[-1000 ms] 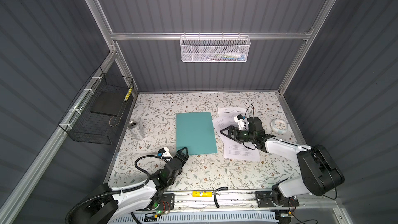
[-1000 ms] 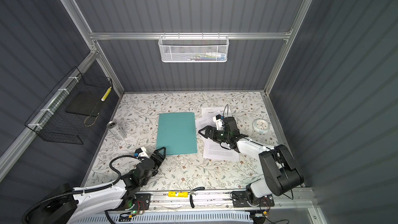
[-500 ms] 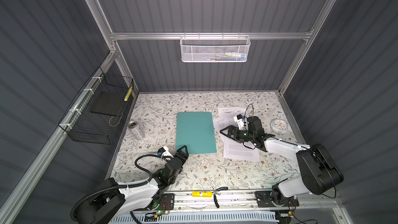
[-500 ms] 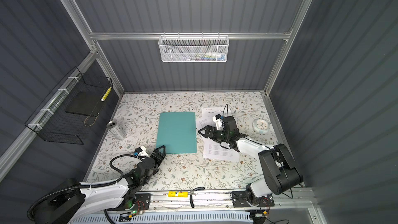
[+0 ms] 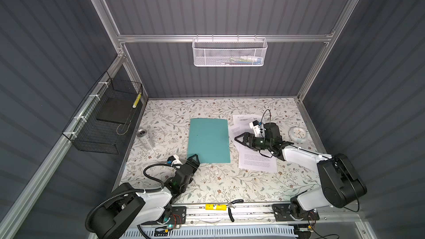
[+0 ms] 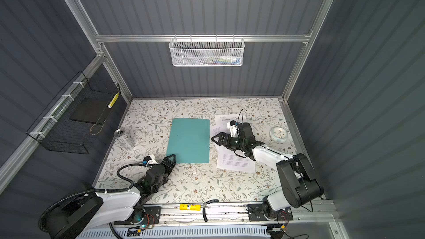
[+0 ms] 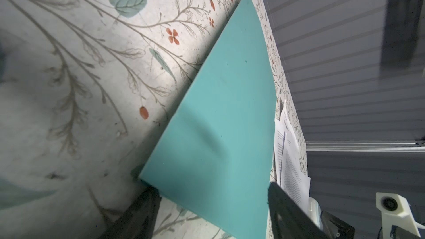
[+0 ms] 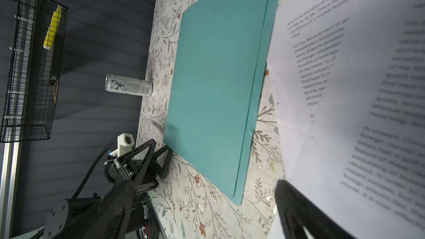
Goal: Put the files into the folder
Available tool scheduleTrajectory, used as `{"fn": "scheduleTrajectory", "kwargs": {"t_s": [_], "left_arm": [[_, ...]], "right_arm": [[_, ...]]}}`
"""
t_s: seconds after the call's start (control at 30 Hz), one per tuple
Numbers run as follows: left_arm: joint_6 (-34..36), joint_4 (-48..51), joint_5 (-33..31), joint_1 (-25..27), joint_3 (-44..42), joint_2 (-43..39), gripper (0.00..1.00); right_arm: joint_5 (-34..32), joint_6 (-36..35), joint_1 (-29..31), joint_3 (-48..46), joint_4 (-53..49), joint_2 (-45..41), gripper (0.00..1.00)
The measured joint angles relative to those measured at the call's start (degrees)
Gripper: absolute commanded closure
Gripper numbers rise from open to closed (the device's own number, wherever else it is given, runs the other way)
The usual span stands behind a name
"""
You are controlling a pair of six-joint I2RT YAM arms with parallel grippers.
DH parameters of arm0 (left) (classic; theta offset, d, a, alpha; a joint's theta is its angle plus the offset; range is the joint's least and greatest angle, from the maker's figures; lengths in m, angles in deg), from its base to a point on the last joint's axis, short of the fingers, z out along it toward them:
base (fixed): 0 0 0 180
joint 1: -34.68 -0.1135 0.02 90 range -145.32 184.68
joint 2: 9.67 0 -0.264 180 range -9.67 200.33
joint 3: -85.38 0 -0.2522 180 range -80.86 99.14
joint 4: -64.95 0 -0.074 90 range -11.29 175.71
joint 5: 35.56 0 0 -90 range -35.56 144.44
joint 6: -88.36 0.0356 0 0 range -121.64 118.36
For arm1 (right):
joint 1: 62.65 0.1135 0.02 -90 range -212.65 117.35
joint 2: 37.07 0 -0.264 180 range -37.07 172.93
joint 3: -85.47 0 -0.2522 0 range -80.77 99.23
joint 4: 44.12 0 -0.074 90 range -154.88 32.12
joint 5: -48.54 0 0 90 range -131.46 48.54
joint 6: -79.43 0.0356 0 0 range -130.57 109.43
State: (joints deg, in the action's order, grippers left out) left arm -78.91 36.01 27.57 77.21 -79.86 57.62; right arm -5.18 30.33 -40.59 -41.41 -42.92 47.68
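So the folder (image 5: 208, 140) (image 6: 188, 140) is lying shut and flat in the middle of the flowery table (image 5: 207, 185), teal cover up. The files (image 5: 255, 160) (image 6: 234, 160) are just beside its right edge, a few printed sheets fanned loosely on top of each other and none of them inside it yet.

The left gripper (image 5: 194, 158) (image 8: 161, 148) is right at the folder's near-left corner. That arm comes in low from the front-left base, forearm almost skimming the table and wrist rolled onto its side. Its own wrist view shows the jaws spread: one finger is down at table level by the corner and the other sits out over the cover (image 7: 218, 123). It's not pinching anything.

The right gripper (image 5: 239, 140) (image 6: 215, 139) is also spread wide and holding nothing. That arm reaches in from the front-right base, elbow up and forearm slanting down over the sheets, with the gripper pointing across at the folder's right edge. One finger sits over the paper (image 8: 345, 88), but I can't tell if it's actually touching.

Off to the sides are a can (image 5: 145, 137) on the left and a small clock (image 5: 297, 134) on the right.
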Motion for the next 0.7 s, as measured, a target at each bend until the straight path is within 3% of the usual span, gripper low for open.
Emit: {"fn": "scheduleTrajectory", "kwargs": {"t_s": [0.3,0.7], "left_arm": [[1.2,-7.4,1.9,-0.8,1.0,7.2,0.28],[0.5,-30.1,4.7,-2.0,1.8,25.3,0.33]], "right_arm": [[0.0,0.0,0.0,0.0,0.4,0.0,0.03],[0.5,0.0,0.0,0.0,1.2,0.0,0.03]]}}
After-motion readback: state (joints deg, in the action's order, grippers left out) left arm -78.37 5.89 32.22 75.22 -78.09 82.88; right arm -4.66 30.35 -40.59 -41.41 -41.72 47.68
